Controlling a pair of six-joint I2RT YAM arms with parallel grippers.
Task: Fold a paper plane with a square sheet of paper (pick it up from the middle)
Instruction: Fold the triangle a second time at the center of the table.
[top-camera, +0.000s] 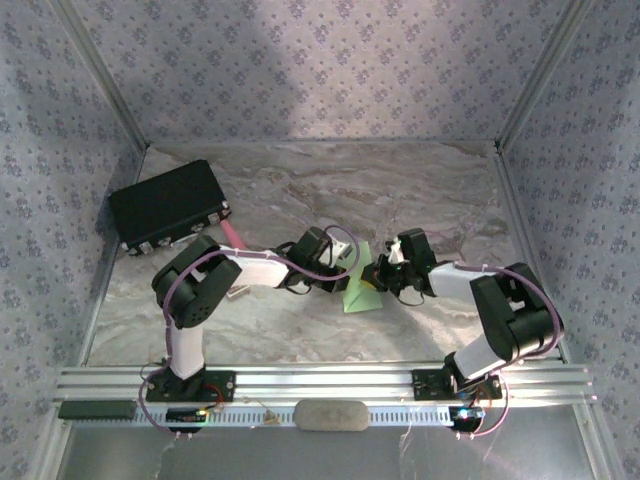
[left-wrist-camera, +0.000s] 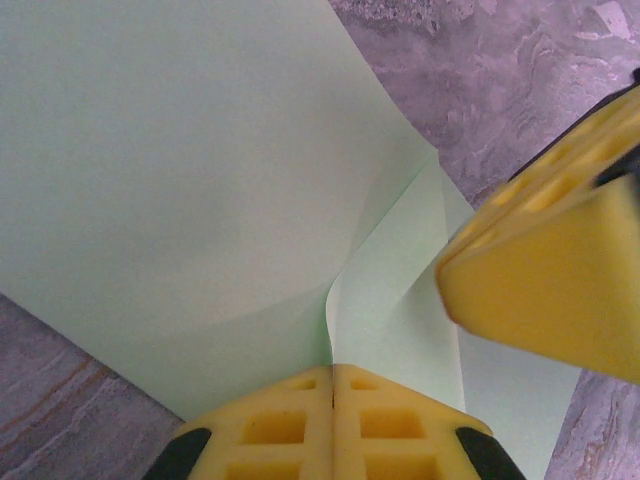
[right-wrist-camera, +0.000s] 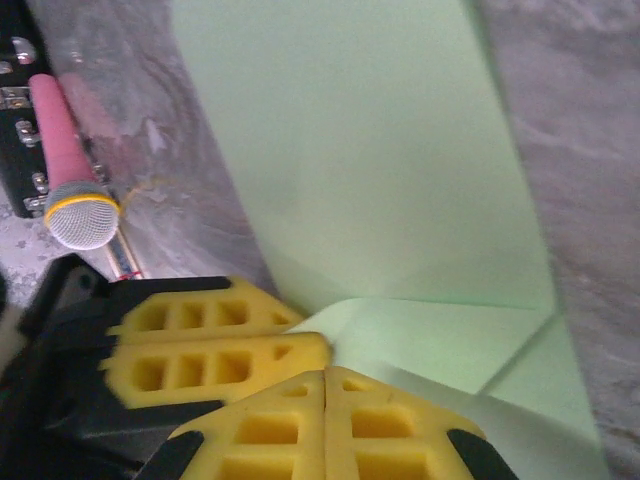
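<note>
Marble table (top-camera: 250, 330): left hand (left-wrist-camera: 332, 374) and right hand (right-wrist-camera: 327, 379) each clamped on creased green paper (top-camera: 362, 293); black box (top-camera: 165, 205) closed.

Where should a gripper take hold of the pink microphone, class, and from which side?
Probably best to take the microphone by its pink handle, from above, fingers across it. It lies flat on the table beside the black case, which blocks one side, and its mesh head is wider and rounded.
</note>
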